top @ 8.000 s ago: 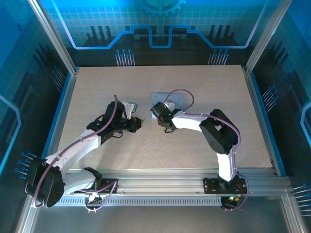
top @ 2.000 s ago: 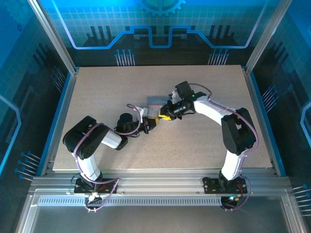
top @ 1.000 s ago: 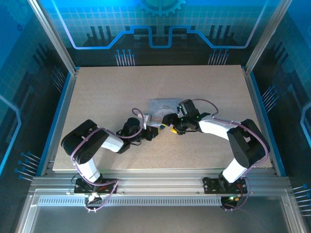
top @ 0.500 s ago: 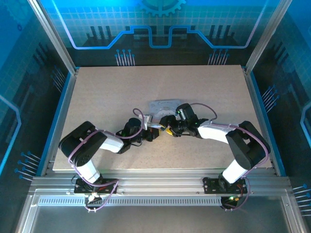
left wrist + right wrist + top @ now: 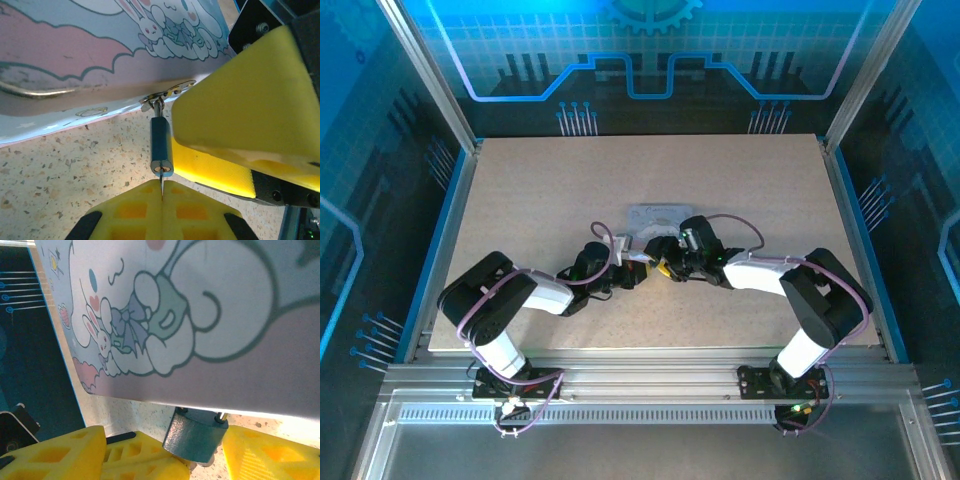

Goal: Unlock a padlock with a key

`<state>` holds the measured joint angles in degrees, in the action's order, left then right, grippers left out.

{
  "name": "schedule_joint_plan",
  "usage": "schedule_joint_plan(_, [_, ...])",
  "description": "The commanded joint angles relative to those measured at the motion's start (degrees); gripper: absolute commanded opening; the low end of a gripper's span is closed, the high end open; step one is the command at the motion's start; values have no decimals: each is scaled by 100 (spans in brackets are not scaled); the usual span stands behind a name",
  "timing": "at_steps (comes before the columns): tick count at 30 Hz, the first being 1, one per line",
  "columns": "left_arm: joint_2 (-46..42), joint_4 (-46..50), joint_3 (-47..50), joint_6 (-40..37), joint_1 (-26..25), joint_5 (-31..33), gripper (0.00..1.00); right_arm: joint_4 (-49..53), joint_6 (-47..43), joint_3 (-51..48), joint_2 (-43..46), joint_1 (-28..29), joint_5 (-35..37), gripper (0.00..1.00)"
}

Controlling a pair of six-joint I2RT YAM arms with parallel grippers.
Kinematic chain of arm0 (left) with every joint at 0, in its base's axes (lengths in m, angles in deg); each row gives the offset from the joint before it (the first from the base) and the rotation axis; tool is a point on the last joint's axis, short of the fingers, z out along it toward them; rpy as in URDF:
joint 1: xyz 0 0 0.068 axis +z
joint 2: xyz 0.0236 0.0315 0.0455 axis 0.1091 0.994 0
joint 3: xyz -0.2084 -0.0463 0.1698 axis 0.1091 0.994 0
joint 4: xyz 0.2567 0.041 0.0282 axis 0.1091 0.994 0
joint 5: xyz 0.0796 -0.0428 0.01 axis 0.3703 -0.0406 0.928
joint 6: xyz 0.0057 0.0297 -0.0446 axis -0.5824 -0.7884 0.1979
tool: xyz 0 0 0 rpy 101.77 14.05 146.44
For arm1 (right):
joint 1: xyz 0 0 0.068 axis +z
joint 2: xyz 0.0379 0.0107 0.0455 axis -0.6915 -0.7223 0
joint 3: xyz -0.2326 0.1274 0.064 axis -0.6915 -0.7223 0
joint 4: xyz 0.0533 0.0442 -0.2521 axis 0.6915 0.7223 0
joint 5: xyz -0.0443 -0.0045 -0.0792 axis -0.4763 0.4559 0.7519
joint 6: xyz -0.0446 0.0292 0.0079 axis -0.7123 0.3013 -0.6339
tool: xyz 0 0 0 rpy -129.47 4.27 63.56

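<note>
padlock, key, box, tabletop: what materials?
Padlock: painted or anodised metal, matte blue-grey body, bare shiny shackle.
Key: thin bare metal, likely steel.
Tin box: probably printed sheet metal; glossy cartoon print, worn bright rim.
Tabletop: speckled composite or laminate, matte; can't tell which.

Padlock: body is dark bluish painted metal, matt and faintly grainy; shackle and keyway end are bare bright metal.
Key: thin grey metal, dull.
Tin: sheet metal printed in lavender and pink, smooth with a soft sheen; lid edge scuffed, greyish.
Hasp: thin shiny perforated metal.
Left gripper's fingers: yellow plastic, matt, with moulded square recesses.
Right gripper's fingers: same yellow plastic, with moulded recesses.
Table: speckled beige, matt, gritty-looking.
</note>
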<state>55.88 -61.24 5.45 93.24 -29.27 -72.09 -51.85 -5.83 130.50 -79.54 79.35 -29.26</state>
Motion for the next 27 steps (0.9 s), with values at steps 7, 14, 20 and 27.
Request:
schedule_joint_plan(7, [-240, -232, -132, 182, -55, -138, 0, 425, 299, -222, -8, 96, 197, 48])
schedule_joint_plan(14, [-264, -355, -88, 341, -59, -156, 0, 555, 270, -250, -55, 167, 223, 58])
schedule_joint_plan(20, [-267, -421, -113, 420, -57, -191, 0, 560, 214, -248, -70, 166, 266, 50])
schedule_joint_plan(27, [-301, -289, -132, 303, -68, -228, 0, 599, 138, -146, -134, 167, 275, 25])
